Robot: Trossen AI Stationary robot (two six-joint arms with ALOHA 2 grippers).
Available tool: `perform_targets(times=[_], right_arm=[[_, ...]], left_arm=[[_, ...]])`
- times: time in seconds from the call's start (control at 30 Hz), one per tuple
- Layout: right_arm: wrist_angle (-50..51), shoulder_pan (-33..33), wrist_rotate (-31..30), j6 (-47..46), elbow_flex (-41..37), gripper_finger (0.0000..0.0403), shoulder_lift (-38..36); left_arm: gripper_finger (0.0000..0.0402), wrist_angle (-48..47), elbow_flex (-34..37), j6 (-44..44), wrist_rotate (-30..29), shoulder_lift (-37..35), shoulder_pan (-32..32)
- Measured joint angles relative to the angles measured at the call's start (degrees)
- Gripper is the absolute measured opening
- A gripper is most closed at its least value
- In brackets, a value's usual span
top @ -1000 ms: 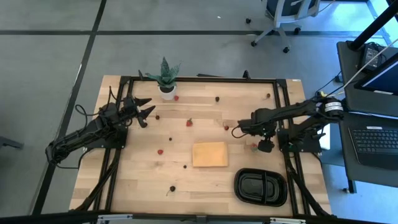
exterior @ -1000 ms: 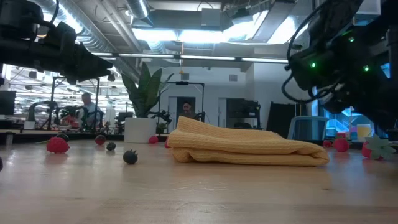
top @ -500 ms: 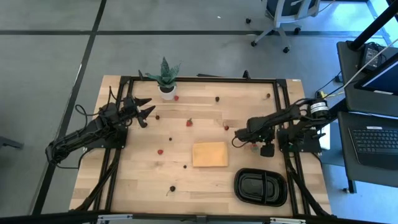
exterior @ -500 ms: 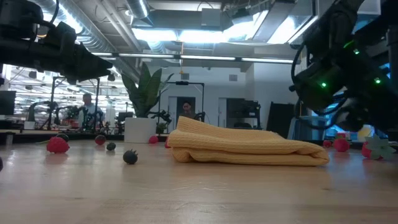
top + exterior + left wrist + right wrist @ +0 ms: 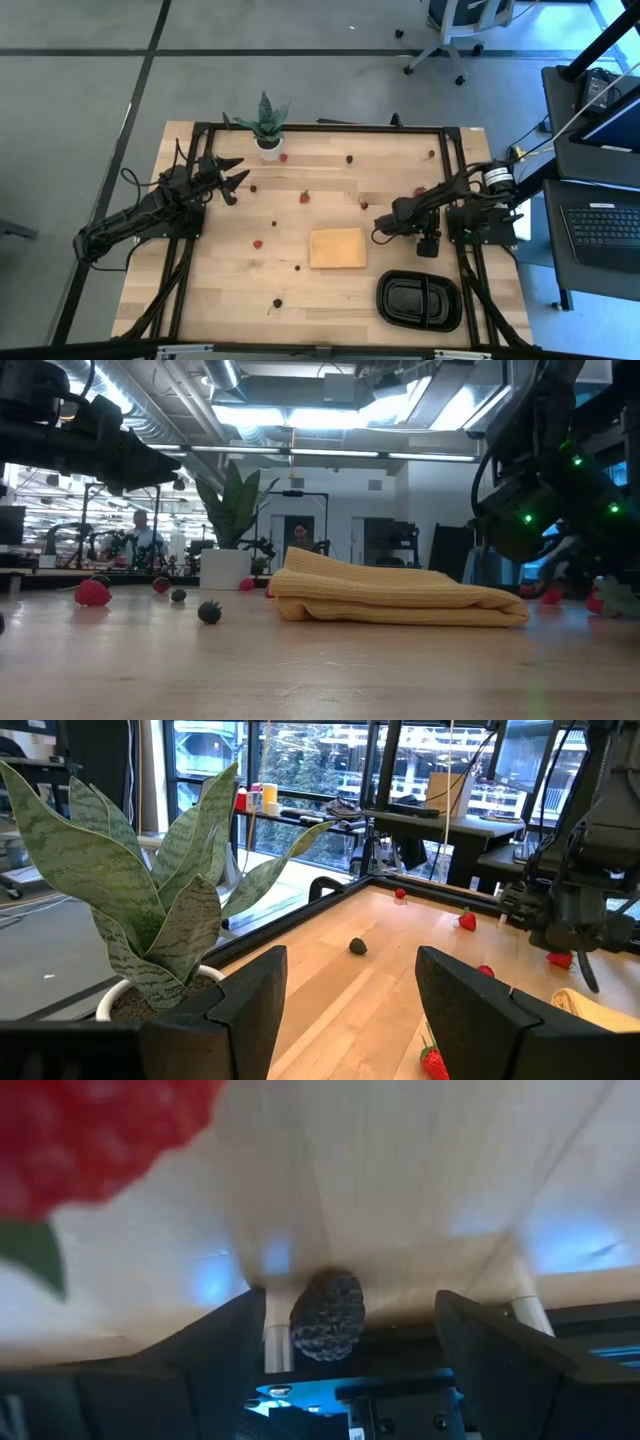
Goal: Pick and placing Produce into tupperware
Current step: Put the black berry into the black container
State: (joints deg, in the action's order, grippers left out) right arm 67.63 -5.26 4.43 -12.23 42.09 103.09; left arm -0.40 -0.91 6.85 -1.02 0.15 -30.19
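Between the spread fingers of the right gripper (image 5: 340,1342), close against the wrist camera, a dark bumpy berry (image 5: 328,1316) was seen resting on the wooden table (image 5: 330,290), nearly centred in the gap and not yet gripped; a red strawberry-like piece (image 5: 95,1135) with a green top lay just beyond and off to one side. From above, that gripper (image 5: 436,231) was placed low over the table's right side, between the tan pad (image 5: 337,247) and the frame, with the black tray (image 5: 420,301) near it toward the front edge, both compartments bare. Far across the table, the left gripper (image 5: 233,177) was held with jaws parted on nothing beside the potted plant (image 5: 267,125), so the right arm was judged much the nearer for both berry and tray
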Motion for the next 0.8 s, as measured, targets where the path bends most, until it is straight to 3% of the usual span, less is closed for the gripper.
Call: perform_targets(times=[0.27, 0.8], right_arm=[[-0.61, 0.0, 0.87, 0.88, -0.02, 0.0274, 1.88], [-0.96, -0.05, 1.34, 0.27, -0.15, 0.0149, 1.9]], left_arm=[[0.0215, -0.01, -0.01, 0.0, 0.0, 0.0, 0.01], [0.0215, 0.0, 0.0, 0.02, 0.0, -0.01, 0.01]])
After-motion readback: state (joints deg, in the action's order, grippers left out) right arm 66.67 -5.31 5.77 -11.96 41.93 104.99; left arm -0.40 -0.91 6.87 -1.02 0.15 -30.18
